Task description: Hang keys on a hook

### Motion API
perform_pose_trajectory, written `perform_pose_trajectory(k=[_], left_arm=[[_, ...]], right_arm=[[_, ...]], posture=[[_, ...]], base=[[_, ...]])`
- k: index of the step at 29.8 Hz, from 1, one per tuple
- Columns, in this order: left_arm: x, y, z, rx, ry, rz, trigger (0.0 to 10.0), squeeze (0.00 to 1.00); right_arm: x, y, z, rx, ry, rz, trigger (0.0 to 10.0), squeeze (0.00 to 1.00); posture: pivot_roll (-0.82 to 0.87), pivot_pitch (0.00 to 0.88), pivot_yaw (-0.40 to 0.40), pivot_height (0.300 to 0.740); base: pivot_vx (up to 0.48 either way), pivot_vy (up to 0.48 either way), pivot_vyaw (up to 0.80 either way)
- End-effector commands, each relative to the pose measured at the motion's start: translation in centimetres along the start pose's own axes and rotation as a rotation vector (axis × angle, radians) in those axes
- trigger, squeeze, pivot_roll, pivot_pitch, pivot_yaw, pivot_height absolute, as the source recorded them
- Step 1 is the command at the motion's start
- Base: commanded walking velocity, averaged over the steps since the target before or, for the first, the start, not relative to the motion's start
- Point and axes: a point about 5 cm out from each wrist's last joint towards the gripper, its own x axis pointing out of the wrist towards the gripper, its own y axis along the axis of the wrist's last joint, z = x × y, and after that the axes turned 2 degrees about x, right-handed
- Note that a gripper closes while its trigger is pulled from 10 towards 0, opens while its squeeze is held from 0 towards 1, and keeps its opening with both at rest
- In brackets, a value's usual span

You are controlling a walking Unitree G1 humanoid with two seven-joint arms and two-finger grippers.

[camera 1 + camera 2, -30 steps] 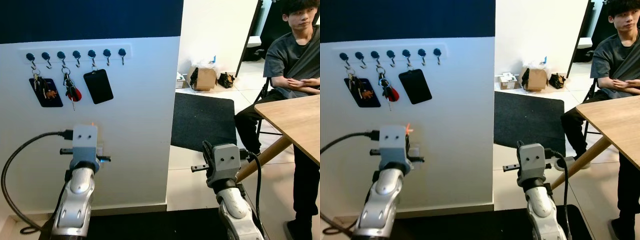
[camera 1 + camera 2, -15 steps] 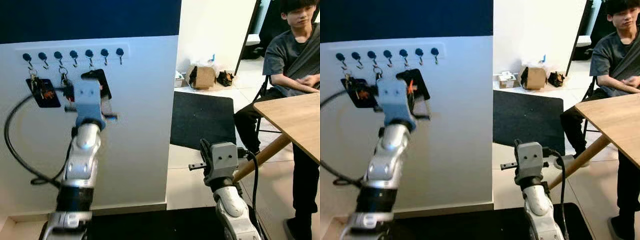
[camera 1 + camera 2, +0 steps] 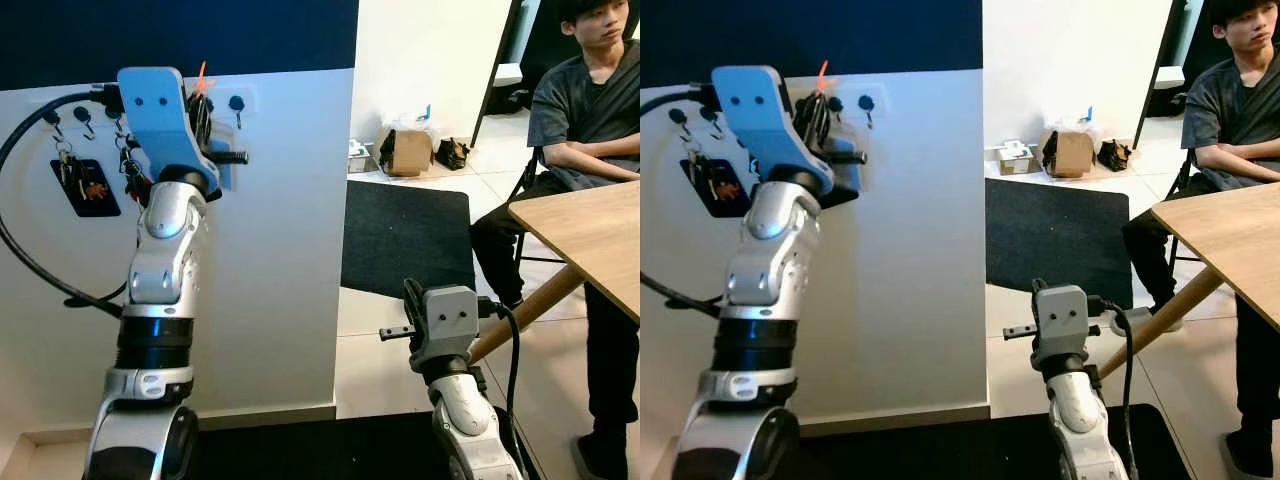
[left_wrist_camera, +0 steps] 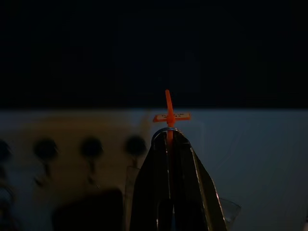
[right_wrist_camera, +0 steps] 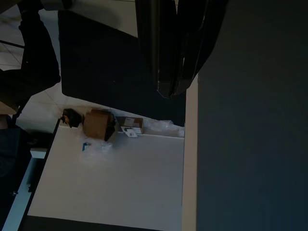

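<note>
My left gripper (image 3: 201,98) is raised to the white hook rail (image 3: 248,95) on the wall and is shut on a key ring (image 4: 166,131) with an orange tag (image 3: 203,78). The tag sticks out past the fingertips, just left of the last black hook (image 3: 237,103), which carries nothing. In the left wrist view the blurred hooks (image 4: 135,146) lie beyond the shut fingers (image 4: 156,163). A dark card with keys (image 3: 85,185) and a red-fobbed bunch (image 3: 133,172) hang from hooks further left. My right gripper (image 3: 412,298) idles low, fingers together.
A person (image 3: 590,130) sits on a chair at the right beside a wooden table (image 3: 590,235). A black mat (image 3: 410,240) lies on the tiled floor past the wall's end, with a cardboard box (image 3: 405,155) behind it. My left arm's cable (image 3: 25,250) loops before the wall.
My left arm has swung up from waist height to the hook rail, carrying the orange-tagged key ring. The right arm has stayed put.
</note>
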Motion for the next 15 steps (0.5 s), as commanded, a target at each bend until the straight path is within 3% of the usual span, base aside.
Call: perform_pose_trajectory(k=[1,10,15], left_arm=[[0.4,-0.4,0.9,-0.036,-0.015,-0.012,10.0,0.0],[1.5,-2.1,3.1,-0.062,-0.06,-0.064,10.0,0.0],[2.7,-2.1,3.2,-0.073,-0.063,-0.072,10.0,0.0]], right_arm=[[-0.3,-0.5,-0.3,0.004,0.004,-0.018,10.0,0.0],[-0.7,-0.5,-0.2,0.002,-0.011,-0.021,10.0,0.0],[-1.3,-0.5,0.2,-0.005,-0.033,-0.028,10.0,0.0]], posture=[[0.05,0.144,0.083,0.74],[0.03,0.164,0.104,0.74],[0.01,0.176,0.123,0.74]], base=[[0.0,0.0,0.0],[0.0,0.0,0.0],[0.0,0.0,0.0]])
